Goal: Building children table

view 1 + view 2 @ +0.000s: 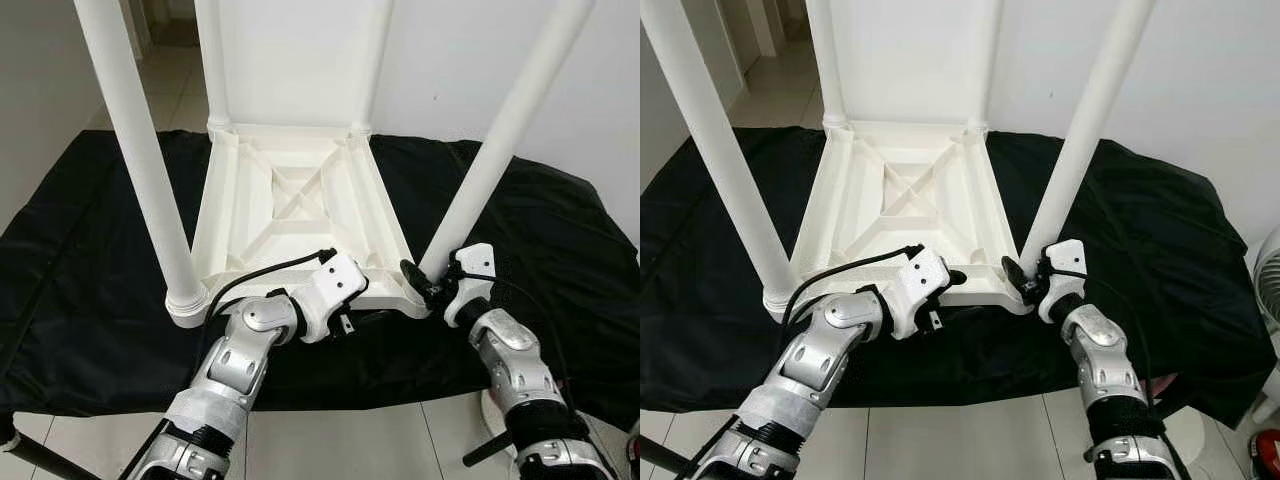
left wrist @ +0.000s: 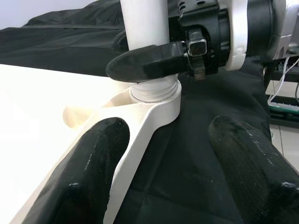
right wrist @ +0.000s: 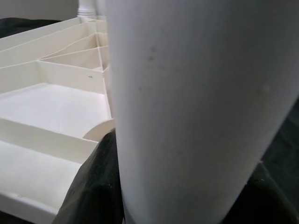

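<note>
A white plastic children's table (image 1: 290,200) lies upside down on a black cloth, its legs pointing up. My right gripper (image 1: 424,282) is shut around the base of the near right leg (image 1: 500,140), just above its socket at the table's corner. In the right wrist view that leg (image 3: 196,107) stands between the dark fingers (image 3: 91,186). My left gripper (image 2: 167,126) is open at the table's near rim (image 2: 140,140), close to that same corner, and the rim runs between its two fingers. The near left leg (image 1: 140,150) stands in its socket.
The black cloth (image 1: 90,250) covers a low platform whose front edge is near my arms, with tiled floor (image 1: 330,445) below. A white wall stands behind. A fan (image 1: 1270,270) and a red object (image 1: 1267,452) are at the far right.
</note>
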